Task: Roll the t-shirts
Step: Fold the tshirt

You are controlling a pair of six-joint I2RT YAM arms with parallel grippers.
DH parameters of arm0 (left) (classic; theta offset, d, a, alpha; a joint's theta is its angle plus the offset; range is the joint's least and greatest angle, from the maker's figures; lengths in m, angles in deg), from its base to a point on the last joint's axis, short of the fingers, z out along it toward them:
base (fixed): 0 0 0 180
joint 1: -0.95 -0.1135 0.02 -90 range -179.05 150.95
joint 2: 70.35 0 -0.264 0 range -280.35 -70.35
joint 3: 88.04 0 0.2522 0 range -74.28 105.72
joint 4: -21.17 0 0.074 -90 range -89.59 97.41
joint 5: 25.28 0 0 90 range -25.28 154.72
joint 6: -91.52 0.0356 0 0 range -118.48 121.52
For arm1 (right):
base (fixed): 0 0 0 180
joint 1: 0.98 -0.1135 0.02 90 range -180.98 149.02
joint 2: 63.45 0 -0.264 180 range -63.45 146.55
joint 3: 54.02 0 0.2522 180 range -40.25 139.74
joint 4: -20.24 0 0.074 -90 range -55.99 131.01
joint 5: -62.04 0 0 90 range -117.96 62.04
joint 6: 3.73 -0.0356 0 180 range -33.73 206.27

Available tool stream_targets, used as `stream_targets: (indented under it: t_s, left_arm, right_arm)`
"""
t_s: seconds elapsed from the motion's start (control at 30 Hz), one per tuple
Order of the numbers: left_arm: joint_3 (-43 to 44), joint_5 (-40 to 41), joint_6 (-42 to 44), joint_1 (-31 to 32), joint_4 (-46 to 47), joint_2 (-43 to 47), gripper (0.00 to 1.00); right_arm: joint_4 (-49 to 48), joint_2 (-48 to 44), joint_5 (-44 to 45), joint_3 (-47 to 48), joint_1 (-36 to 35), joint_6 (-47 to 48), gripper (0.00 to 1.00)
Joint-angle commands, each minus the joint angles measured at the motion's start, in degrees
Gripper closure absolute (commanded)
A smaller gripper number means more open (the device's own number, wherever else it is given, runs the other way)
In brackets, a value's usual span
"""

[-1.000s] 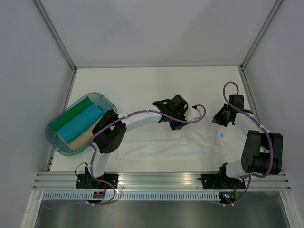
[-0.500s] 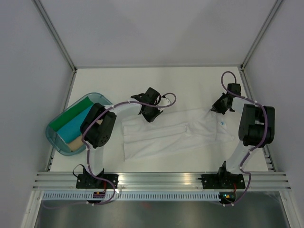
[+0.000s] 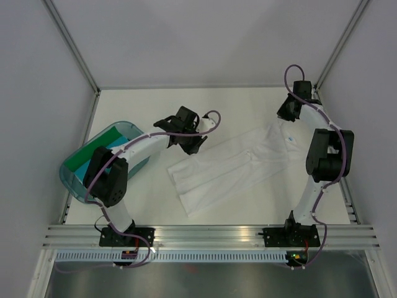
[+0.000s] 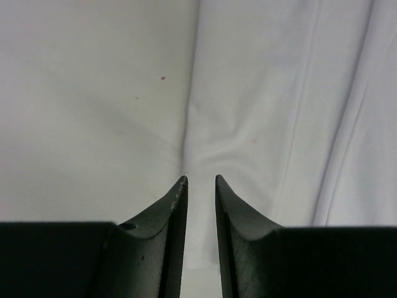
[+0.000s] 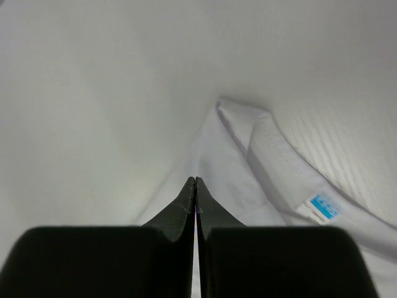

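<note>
- Your white cloth t-shirt [image 3: 229, 167] lies as a long narrow band. It slants from the middle of the pale tabletop [image 3: 155, 105] toward the far right corner, with the collar end farthest out.
- Its small blue neck label [image 5: 322, 206] faces up just inside the collar.
- Your right fingers [image 5: 196, 186] are pressed fully together on a fold of cloth at the collar end, near the right edge.
- Your left fingers [image 3: 192, 144] are slightly open and empty above the far edge of the band's other end. The cloth lies flat below their tips.
- The translucent teal plastic tub [image 3: 69, 177] sits at the left edge, well apart from the shirt, and holds a green cloth roll [image 3: 84, 158].
</note>
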Motion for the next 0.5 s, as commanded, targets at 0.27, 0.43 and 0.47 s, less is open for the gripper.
stream_targets:
  t_s: [0.27,0.43,0.47]
  left_arm:
    - [-10.32,6.40,2.31,-7.99,1.55,4.66,0.70]
    - [-17.00,4.22,2.84,-8.88,8.94,4.66,0.71]
    - [-17.71,1.69,2.84,-8.88,8.86,4.83,0.71]
  right_arm:
    - [1.54,-27.61,2.68,-34.76,5.57,-1.75,0.99]
    - [-0.30,-25.43,5.58,-36.81,7.42,-0.17,1.00]
    - [-0.83,-24.37,6.11,-36.72,7.51,-0.26,1.00]
